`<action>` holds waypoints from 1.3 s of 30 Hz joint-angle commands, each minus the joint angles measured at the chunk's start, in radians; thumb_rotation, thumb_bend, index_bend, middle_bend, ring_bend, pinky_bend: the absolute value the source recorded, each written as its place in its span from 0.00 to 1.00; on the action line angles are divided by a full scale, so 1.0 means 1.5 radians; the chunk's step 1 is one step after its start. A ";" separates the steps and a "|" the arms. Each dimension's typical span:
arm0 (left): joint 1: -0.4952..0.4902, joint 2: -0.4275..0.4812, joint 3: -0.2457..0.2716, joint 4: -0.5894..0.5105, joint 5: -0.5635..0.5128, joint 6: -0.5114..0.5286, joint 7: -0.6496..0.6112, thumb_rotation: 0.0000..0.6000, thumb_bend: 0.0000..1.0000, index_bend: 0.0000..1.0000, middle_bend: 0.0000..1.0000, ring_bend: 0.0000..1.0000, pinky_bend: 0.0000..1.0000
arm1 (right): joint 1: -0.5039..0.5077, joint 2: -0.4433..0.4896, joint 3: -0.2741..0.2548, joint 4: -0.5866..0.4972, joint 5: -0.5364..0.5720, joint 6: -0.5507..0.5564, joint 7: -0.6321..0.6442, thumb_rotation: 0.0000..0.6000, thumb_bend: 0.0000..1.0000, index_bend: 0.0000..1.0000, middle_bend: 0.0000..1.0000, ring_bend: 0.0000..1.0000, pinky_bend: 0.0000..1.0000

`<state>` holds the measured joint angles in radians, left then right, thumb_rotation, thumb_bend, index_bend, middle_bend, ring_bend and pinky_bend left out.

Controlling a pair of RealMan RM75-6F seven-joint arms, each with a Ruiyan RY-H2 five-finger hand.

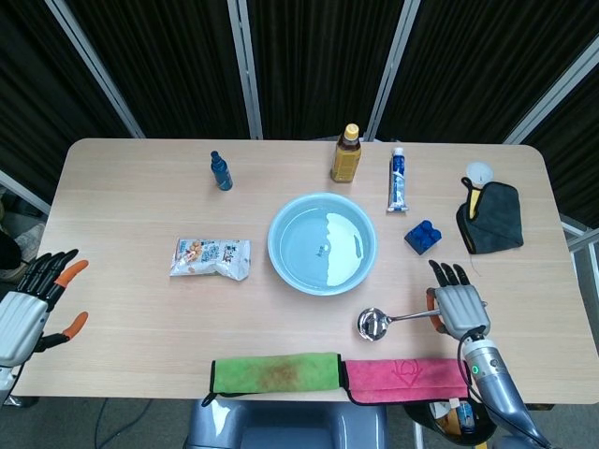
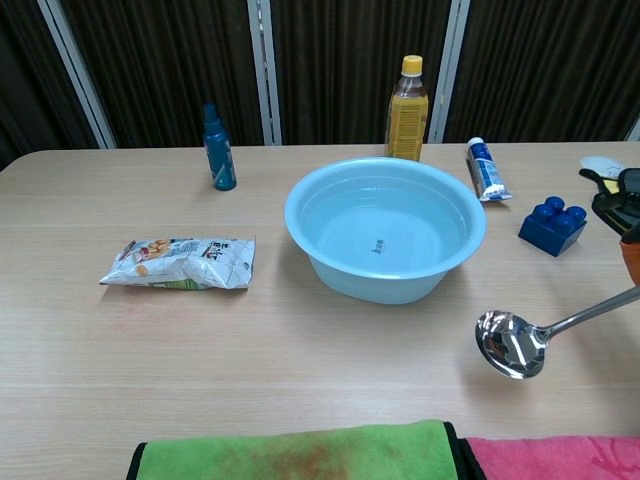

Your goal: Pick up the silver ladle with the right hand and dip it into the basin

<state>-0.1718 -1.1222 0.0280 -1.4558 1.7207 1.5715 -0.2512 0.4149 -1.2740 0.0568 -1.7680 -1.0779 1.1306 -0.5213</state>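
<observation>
The silver ladle (image 1: 388,321) hangs a little above the table, right of and in front of the light blue basin (image 1: 322,243), which holds water. My right hand (image 1: 458,307) grips the ladle's handle end. In the chest view the ladle's bowl (image 2: 508,343) faces the camera and its handle runs off the right edge, where only a sliver of the right hand (image 2: 630,255) shows. My left hand (image 1: 33,308) stands open over the table's left edge, holding nothing.
A snack packet (image 1: 211,257) lies left of the basin. Behind it stand a small blue bottle (image 1: 221,171), an amber bottle (image 1: 345,154) and a toothpaste tube (image 1: 398,180). A blue brick (image 1: 424,236) and dark cloth (image 1: 491,217) lie right. Green (image 1: 274,373) and pink (image 1: 405,379) towels line the front edge.
</observation>
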 commanded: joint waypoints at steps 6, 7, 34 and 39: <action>0.003 0.004 0.001 0.002 0.003 0.010 -0.012 1.00 0.35 0.09 0.00 0.00 0.00 | 0.003 0.071 0.001 -0.107 0.003 0.035 -0.066 1.00 0.61 0.65 0.00 0.00 0.00; 0.003 0.004 0.001 0.002 0.003 0.010 -0.013 1.00 0.35 0.09 0.00 0.00 0.00 | 0.004 0.078 0.002 -0.118 0.006 0.040 -0.075 1.00 0.61 0.65 0.00 0.00 0.00; 0.005 0.007 -0.012 0.000 -0.024 0.010 -0.019 1.00 0.36 0.09 0.00 0.00 0.00 | 0.221 0.200 0.119 -0.288 0.375 -0.028 -0.229 1.00 0.63 0.65 0.00 0.00 0.00; 0.003 0.007 -0.016 0.002 -0.036 0.001 -0.022 1.00 0.35 0.09 0.00 0.00 0.00 | 0.292 0.183 0.134 -0.257 0.470 -0.042 -0.249 1.00 0.63 0.65 0.00 0.00 0.00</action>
<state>-0.1658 -1.1125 0.0041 -1.4538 1.6686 1.5749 -0.2839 0.7915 -0.9871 0.2345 -2.1800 -0.4439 1.0929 -0.8711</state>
